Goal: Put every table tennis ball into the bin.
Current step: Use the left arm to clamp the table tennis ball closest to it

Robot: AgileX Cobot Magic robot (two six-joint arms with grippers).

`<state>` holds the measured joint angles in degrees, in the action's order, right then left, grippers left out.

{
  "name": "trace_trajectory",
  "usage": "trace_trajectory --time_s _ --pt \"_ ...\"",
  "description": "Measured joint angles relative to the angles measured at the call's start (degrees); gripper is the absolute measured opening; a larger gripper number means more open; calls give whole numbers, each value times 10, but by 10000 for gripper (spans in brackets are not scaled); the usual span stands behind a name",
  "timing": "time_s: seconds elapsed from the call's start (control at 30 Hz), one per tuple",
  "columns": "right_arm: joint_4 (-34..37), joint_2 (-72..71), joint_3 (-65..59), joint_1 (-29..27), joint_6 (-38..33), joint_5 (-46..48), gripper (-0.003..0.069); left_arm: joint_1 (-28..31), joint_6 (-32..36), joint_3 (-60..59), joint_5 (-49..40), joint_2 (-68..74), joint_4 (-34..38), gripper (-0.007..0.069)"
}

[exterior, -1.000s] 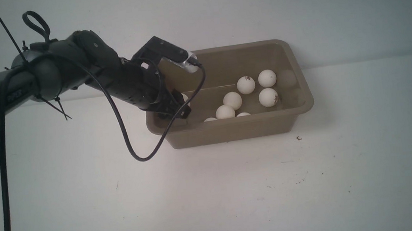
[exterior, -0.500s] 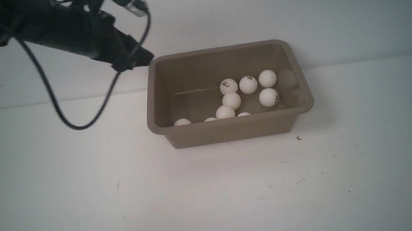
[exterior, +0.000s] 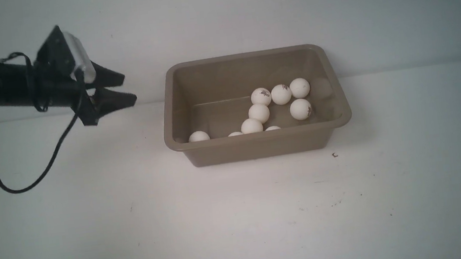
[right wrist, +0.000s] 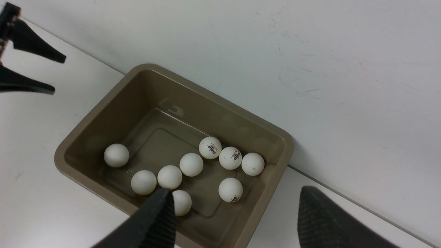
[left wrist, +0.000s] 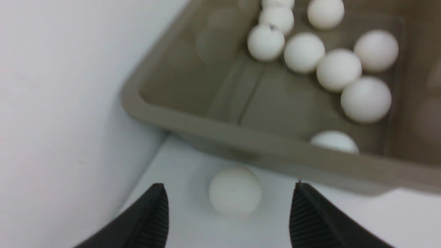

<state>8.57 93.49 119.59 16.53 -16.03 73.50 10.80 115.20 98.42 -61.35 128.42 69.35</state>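
1. Nine table tennis balls (right wrist: 191, 164) lay inside the bin (exterior: 258, 143), most clustered toward its right half in the front view.
2. One more ball (left wrist: 235, 191) sat on the table (exterior: 240, 219) just outside the bin's wall, seen in the left wrist view.
3. The left gripper (exterior: 128, 89) hung at the upper left, jaws apart, empty.
4. The right gripper (right wrist: 234, 213) was spread wide high up and off to the side of the bin, holding nothing.

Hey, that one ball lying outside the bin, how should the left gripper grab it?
Take the loose ball across its widest middle, coming from the side away from the bin. It is round, so any axis should work, and the open left gripper straddles it with room on either side.
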Motion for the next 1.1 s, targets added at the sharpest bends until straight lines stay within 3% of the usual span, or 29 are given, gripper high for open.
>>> trace_trajectory --time_s 0.2,0.43,1.1 --pt "2 0 0 0 0 0 440 -7 85 0 35 72 48 426" --pt "5 0 0 0 0 0 440 -11 120 0 46 105 130 426" --pt "12 0 0 0 0 0 440 -52 121 0 54 106 140 426"
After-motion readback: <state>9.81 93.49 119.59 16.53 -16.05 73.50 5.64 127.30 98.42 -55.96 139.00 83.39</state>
